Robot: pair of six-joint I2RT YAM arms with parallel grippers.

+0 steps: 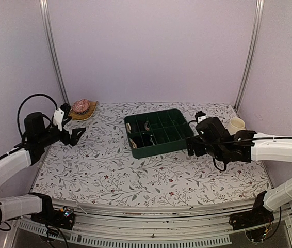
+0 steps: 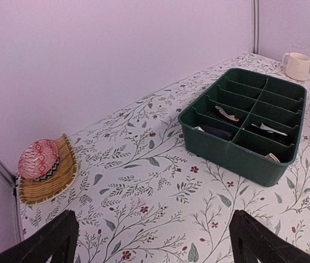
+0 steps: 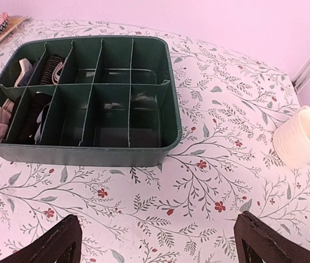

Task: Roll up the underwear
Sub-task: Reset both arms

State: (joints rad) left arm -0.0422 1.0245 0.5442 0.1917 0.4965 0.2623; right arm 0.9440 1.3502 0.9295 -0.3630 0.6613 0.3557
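The underwear lies inside the green divided tray [image 1: 159,132]. A dark plain roll [image 3: 34,118] fills one left compartment, and a black ribbed-looking roll [image 3: 51,67] sits in the one behind it. The left wrist view shows the same pair: the dark roll [image 2: 215,131] and the black roll [image 2: 220,115] with a small orange-pink tag. My left gripper [image 1: 76,135] hovers open over the cloth, well left of the tray, and holds nothing [image 2: 155,241]. My right gripper [image 1: 192,146] hangs open just off the tray's right end, also holding nothing [image 3: 160,241].
Beige and grey items [image 3: 1,118] occupy other tray compartments. A cream mug [image 1: 235,125] stands at the back right, close to my right arm. A woven basket holding a red patterned bowl [image 1: 81,108] sits at the back left. Walls close in on three sides.
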